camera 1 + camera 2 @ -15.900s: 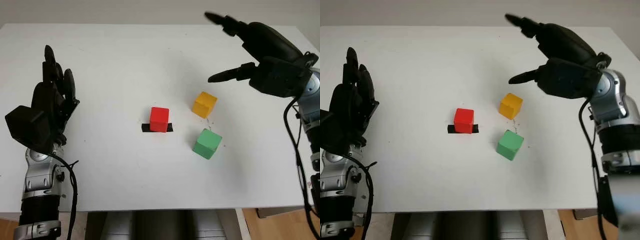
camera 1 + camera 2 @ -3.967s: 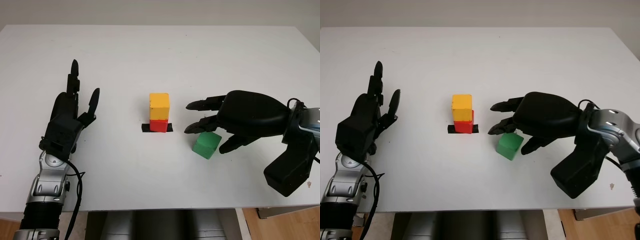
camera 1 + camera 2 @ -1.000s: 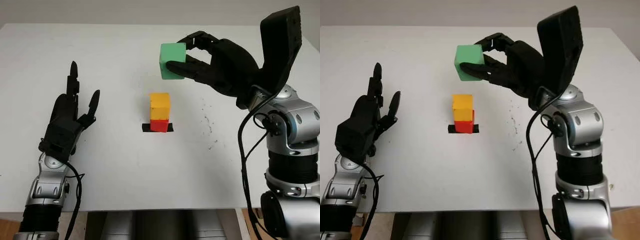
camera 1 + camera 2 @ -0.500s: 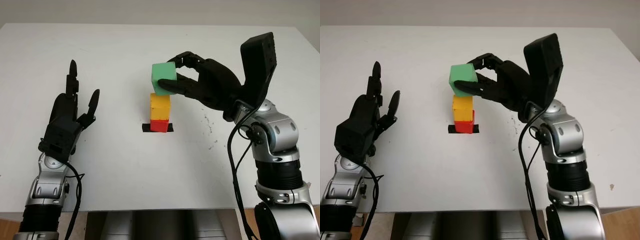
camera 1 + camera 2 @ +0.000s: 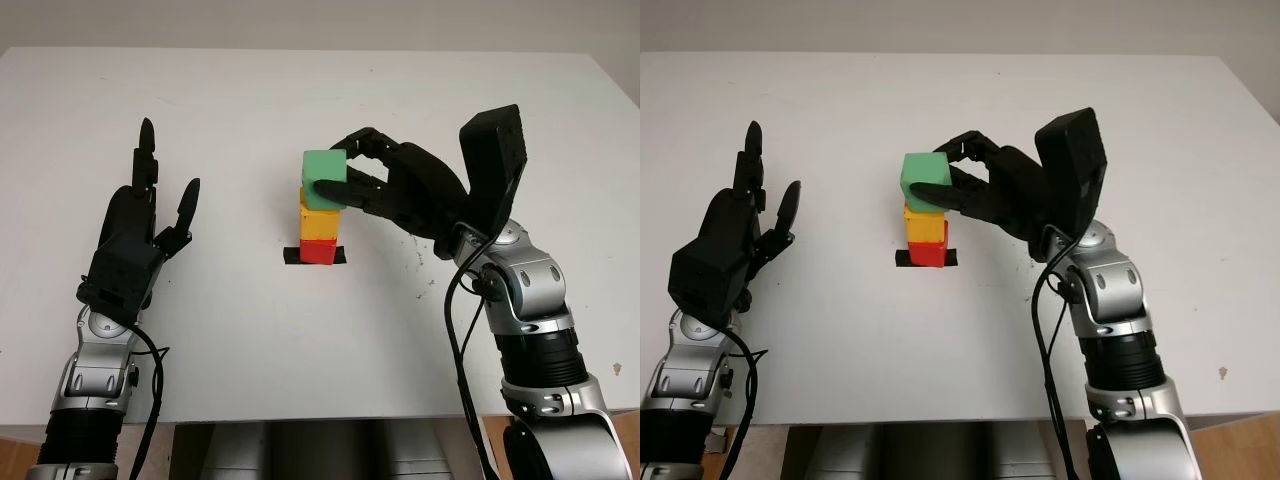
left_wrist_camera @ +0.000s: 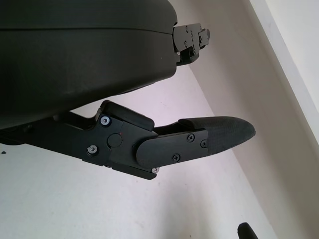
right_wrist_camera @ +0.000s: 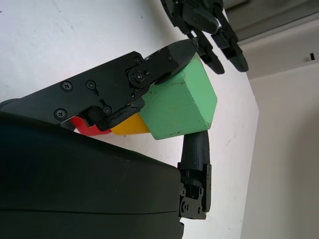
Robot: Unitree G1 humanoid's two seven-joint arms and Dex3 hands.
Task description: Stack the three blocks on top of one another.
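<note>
- I am reaching my right black robot hand (image 5: 385, 190) in from the right side, over the middle of the flat white table (image 5: 250, 340). The silver arm behind it is bending up from the bottom edge.
- I am holding my left black robot hand (image 5: 135, 235) up over the left side of the table, well apart from the blocks. It is open and holding nothing.
- The right hand's fingers (image 7: 149, 69) are squeezing the smooth green cube block (image 5: 324, 180) from two sides. So that hand is closed around the green block.
- The green block is sitting on top of the yellow cube block (image 5: 319, 222). In the right wrist view its corner is sticking out past the yellow one, so it is not lined up straight.
- The yellow block is sitting on the small red cube block (image 5: 319, 251).
- The red block is standing on a short strip of black tape (image 5: 291, 257) near the middle of the table.
- All three blocks have flat sides, sharp corners and plain painted colours.
</note>
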